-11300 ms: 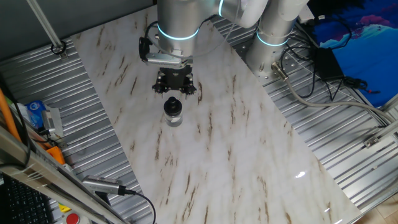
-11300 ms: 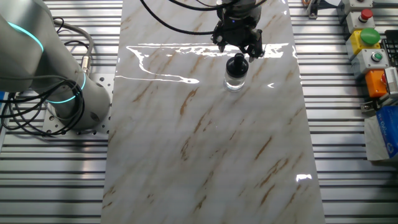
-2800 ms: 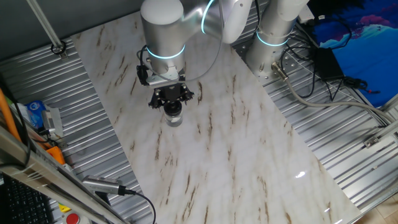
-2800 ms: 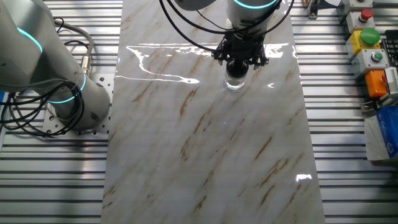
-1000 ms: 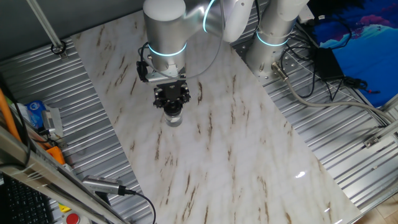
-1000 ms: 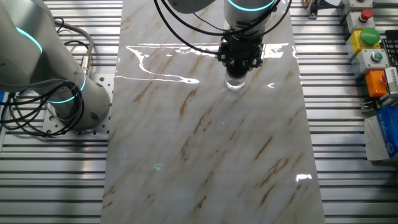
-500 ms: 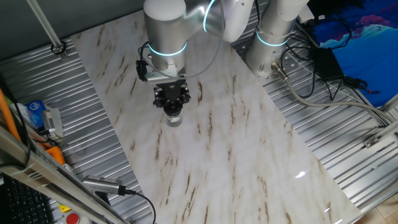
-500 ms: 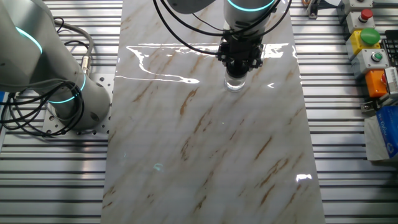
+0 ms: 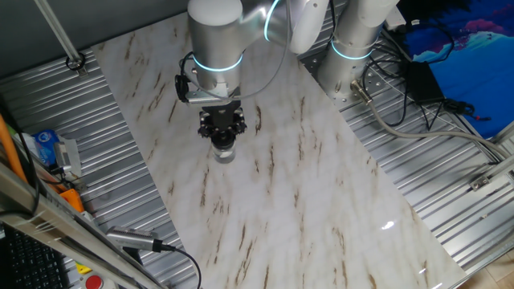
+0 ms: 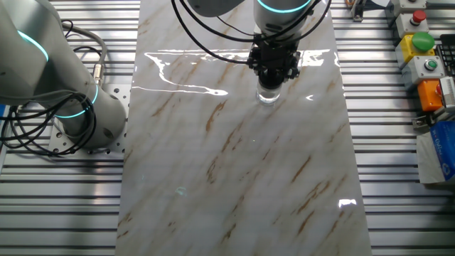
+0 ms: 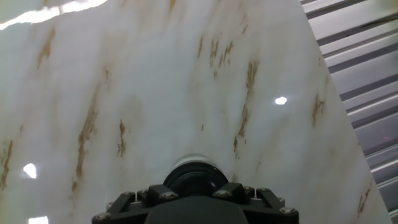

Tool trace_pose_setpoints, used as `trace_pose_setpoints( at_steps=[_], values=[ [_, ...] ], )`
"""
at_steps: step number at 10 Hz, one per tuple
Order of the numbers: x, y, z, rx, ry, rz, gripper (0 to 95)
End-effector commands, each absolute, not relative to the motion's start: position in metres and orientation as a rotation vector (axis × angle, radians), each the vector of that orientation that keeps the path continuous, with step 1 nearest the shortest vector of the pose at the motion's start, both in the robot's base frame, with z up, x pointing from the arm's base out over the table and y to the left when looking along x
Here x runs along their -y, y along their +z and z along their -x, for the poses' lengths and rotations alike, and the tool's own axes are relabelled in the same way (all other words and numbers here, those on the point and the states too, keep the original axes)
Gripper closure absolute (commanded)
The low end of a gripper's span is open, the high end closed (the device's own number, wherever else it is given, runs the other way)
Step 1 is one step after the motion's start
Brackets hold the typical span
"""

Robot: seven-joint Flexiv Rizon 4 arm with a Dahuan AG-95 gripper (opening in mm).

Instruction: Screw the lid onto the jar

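The small clear glass jar point(image 9: 226, 154) stands on the marble table top, directly under my gripper point(image 9: 223, 135). It also shows in the other fixed view point(image 10: 268, 96), below the gripper point(image 10: 273, 75). The black lid point(image 11: 195, 177) sits on top of the jar, and the jar's pale rim point(image 11: 185, 161) peeks out around it. My gripper point(image 11: 194, 191) points straight down, with its fingers closed in around the lid. In both fixed views the fingers hide most of the lid.
The marble top point(image 9: 297, 201) is flanked by ribbed metal decking point(image 9: 128, 168). The arm's base point(image 9: 353, 48) with cables stands at the back right. A button box point(image 10: 419, 50) and clutter lie along one side, and the arm's base point(image 10: 78, 107) stands on the other.
Since 2.8 s ago the spread fingers have closed in on the lid. Over the last second the wrist has turned slightly, and the jar has stayed in place.
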State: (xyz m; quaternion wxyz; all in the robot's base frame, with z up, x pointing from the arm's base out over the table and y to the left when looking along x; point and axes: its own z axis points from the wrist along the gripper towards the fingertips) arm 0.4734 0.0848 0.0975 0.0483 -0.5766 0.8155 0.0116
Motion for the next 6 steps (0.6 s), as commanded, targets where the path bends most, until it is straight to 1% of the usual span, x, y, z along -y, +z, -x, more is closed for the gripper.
trace_pose_setpoints(
  at_steps=[1,2,6],
  values=[
    [-0.0852,0.0960,-0.4738,-2.493,0.036,1.745,76.0],
    [-0.0852,0.0960,-0.4738,-2.500,0.038,1.734,95.0],
    [-0.0852,0.0959,-0.4738,-2.524,0.039,1.685,95.0]
  ],
)
